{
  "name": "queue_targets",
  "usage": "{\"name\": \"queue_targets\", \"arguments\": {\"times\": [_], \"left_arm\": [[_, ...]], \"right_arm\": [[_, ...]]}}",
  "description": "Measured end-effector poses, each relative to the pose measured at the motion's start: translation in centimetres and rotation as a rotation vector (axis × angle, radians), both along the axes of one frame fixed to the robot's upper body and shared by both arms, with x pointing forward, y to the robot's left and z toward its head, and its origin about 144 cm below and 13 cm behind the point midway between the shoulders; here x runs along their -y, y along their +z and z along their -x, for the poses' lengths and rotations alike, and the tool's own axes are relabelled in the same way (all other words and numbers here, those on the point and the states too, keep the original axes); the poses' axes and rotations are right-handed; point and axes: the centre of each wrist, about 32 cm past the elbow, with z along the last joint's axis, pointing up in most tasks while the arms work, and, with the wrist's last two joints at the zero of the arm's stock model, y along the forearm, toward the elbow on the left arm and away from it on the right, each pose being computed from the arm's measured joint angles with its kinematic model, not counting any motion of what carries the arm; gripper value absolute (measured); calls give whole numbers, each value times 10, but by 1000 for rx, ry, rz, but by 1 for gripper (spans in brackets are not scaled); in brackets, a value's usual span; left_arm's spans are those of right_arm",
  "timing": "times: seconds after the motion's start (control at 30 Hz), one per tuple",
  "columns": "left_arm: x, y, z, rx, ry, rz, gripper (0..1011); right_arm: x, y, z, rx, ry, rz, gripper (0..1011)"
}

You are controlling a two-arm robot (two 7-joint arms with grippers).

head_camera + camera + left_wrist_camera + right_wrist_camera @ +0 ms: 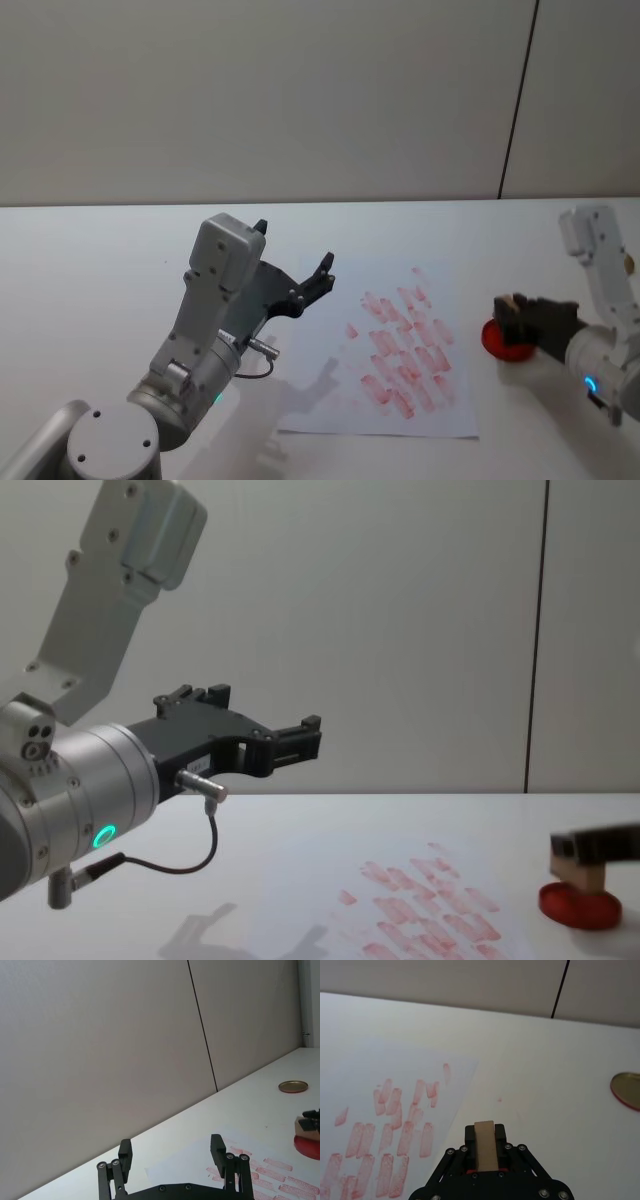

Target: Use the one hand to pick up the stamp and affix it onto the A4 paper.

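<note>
My right gripper is shut on the stamp, a small tan wooden block, at the right of the table. The block's lower end is just above the flat red ink pad. In the right wrist view the stamp stands upright between the black fingers. The A4 paper lies in the middle of the table, to the left of the pad, with rows of red imprints on its right half. My left gripper hangs open and empty above the paper's left edge.
A round brass-coloured lid lies on the white table beyond the ink pad. A thin black cable dangles under the left wrist. A grey wall with a dark vertical seam stands behind the table.
</note>
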Motion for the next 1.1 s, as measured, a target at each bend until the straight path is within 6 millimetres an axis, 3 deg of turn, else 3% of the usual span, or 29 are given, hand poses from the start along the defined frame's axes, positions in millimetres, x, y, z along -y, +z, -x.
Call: {"name": "queue_targets", "arguments": {"times": [0.37,0.67,1.1], "left_arm": [[0,0,0,0,0,0,993],[0,0,0,0,0,0,993],[0,0,0,0,0,0,993]], "right_arm": [[-12,34,2,145,50,3,212],[-35,56,1,231,132,2,212],[-69,51,-13,183,203,21,212]]}}
